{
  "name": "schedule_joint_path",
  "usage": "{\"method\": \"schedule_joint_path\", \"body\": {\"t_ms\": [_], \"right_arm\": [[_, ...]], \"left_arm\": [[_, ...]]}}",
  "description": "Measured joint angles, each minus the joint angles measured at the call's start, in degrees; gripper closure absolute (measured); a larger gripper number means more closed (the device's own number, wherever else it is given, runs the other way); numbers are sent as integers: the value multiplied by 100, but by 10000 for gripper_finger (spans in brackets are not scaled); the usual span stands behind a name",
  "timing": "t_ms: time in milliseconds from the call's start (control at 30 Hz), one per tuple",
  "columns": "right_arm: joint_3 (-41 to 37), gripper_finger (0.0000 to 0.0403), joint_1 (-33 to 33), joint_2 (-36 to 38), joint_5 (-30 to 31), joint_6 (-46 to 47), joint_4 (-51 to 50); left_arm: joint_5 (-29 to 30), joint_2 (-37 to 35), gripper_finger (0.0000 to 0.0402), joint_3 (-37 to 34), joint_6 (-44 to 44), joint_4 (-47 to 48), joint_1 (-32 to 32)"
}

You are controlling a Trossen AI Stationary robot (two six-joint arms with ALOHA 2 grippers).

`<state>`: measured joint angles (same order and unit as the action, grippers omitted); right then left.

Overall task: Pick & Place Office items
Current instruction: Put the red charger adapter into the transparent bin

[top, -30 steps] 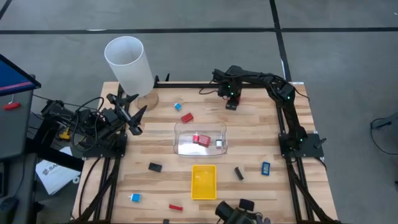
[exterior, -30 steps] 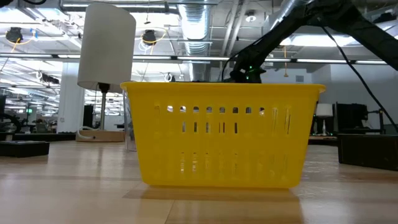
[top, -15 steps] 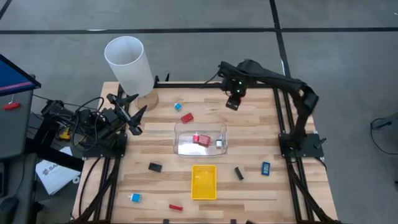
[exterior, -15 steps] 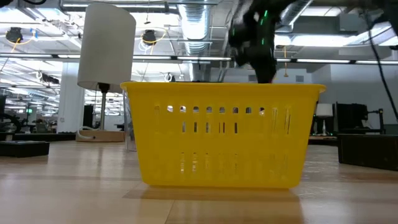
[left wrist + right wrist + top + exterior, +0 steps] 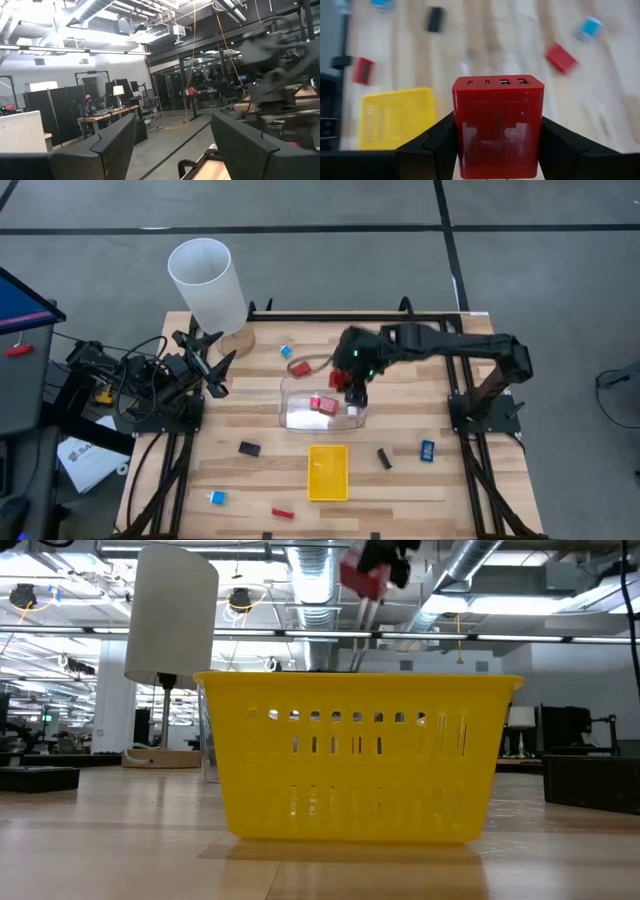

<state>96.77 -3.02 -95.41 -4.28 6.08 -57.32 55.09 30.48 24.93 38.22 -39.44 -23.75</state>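
The left gripper (image 5: 215, 360) waits by the surface's left edge, its jaws spread and empty. Right of it, over the clear tray (image 5: 300, 416) mid-surface, the right gripper (image 5: 352, 383) clamps a red block (image 5: 498, 127). Released this high, the block could bounce off the tray's rim.
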Motion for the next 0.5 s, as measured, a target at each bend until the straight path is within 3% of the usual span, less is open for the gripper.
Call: {"method": "schedule_joint_path", "body": {"t_ms": [267,500], "right_arm": [[-9,201,330,-695,88,35,603],[-11,197,91,-1436,-401,-212,883]], "left_arm": [[-54,87,149,4,-101,-3,-2],[-101,113,149,13,-73,-5,-2]]}}
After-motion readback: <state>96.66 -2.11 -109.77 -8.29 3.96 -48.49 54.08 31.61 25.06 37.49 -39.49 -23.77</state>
